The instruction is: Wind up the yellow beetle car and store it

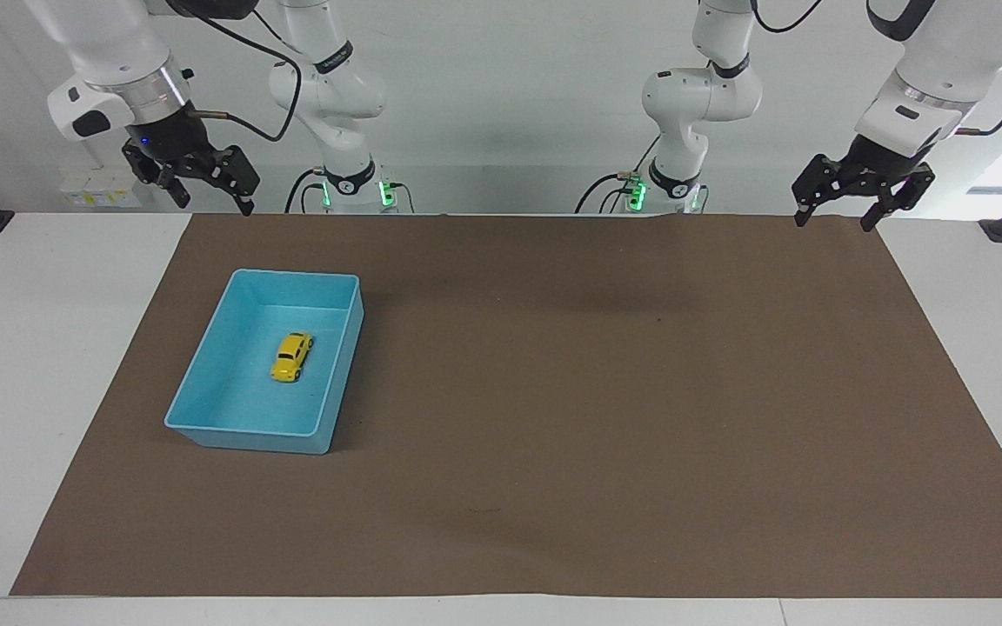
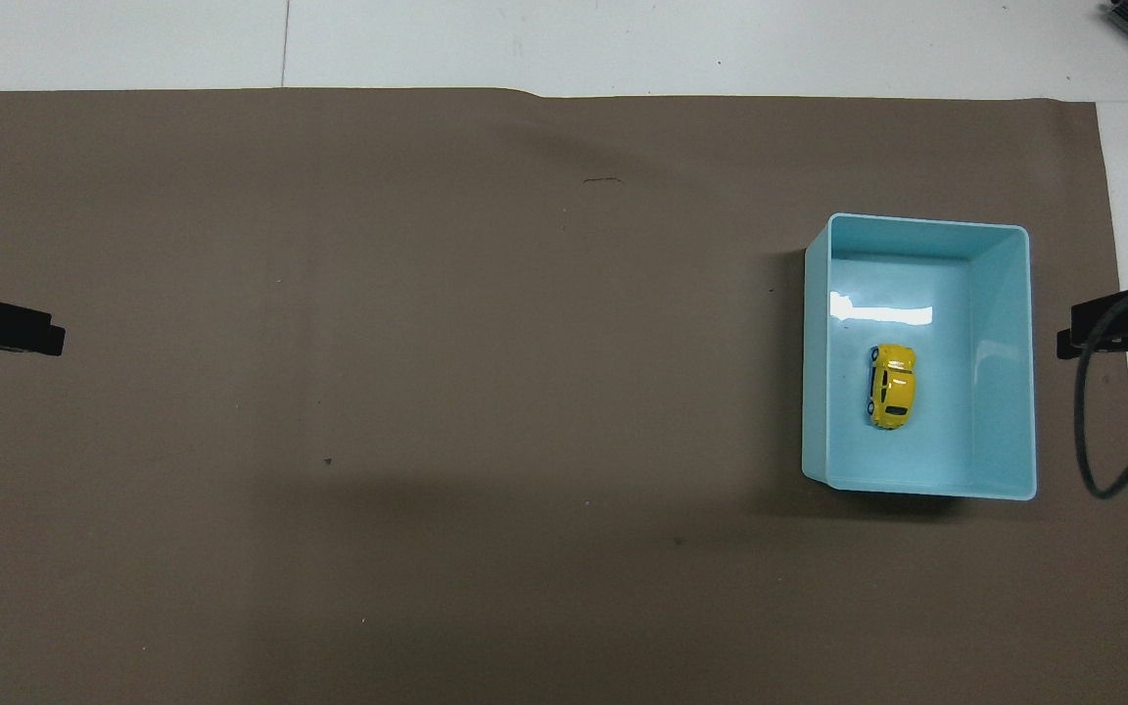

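The yellow beetle car lies on its wheels inside the blue bin, toward the right arm's end of the table. It also shows in the overhead view, in the middle of the bin. My right gripper is open and empty, raised high by the mat's side at the right arm's end, apart from the bin. Only its tips show in the overhead view. My left gripper is open and empty, waiting raised over the middle of the mat's side at the left arm's end.
A brown mat covers most of the white table. A black cable hangs from the right wrist beside the bin.
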Controlling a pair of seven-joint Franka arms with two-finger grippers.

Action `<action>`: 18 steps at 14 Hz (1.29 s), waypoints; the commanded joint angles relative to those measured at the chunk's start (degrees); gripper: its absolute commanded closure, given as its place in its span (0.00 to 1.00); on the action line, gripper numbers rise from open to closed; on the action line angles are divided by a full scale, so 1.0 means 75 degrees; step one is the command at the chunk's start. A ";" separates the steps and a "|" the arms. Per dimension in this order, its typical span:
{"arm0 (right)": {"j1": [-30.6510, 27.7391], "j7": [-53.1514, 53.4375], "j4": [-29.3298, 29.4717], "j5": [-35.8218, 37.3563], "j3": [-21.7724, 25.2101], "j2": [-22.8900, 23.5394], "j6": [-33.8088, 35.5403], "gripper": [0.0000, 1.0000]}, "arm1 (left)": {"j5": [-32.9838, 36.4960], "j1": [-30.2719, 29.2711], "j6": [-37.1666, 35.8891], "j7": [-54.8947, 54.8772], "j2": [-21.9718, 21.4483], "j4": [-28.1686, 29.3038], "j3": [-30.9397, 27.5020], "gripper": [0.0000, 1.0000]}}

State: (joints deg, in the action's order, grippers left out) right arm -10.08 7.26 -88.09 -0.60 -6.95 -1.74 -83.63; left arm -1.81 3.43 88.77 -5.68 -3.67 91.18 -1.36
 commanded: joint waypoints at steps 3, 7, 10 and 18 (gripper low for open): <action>-0.0051 -0.0007 0.0051 -0.0155 -0.0022 0.0068 -0.0099 0.00 | 0.0042 -0.0012 0.0059 -0.0016 -0.0120 0.0101 0.0005 0.00; -0.0039 -0.0101 0.0062 -0.0120 -0.0022 0.0079 -0.0262 0.00 | 0.0042 -0.0012 0.0059 -0.0016 -0.0120 0.0101 0.0005 0.00; -0.0016 -0.0089 0.0051 0.0021 -0.0022 0.0080 -0.0322 0.00 | 0.0042 -0.0012 0.0059 -0.0016 -0.0120 0.0101 -0.0006 0.00; -0.0004 -0.0089 0.0051 0.0021 -0.0022 0.0080 -0.0287 0.00 | 0.0042 -0.0012 0.0059 -0.0016 -0.0120 0.0101 0.0005 0.00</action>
State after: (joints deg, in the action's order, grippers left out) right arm -9.97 7.26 -88.09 -0.58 -6.96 -1.41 -85.56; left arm -1.81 3.43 88.77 -5.68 -3.67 91.18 -1.36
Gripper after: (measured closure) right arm 0.000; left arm 0.000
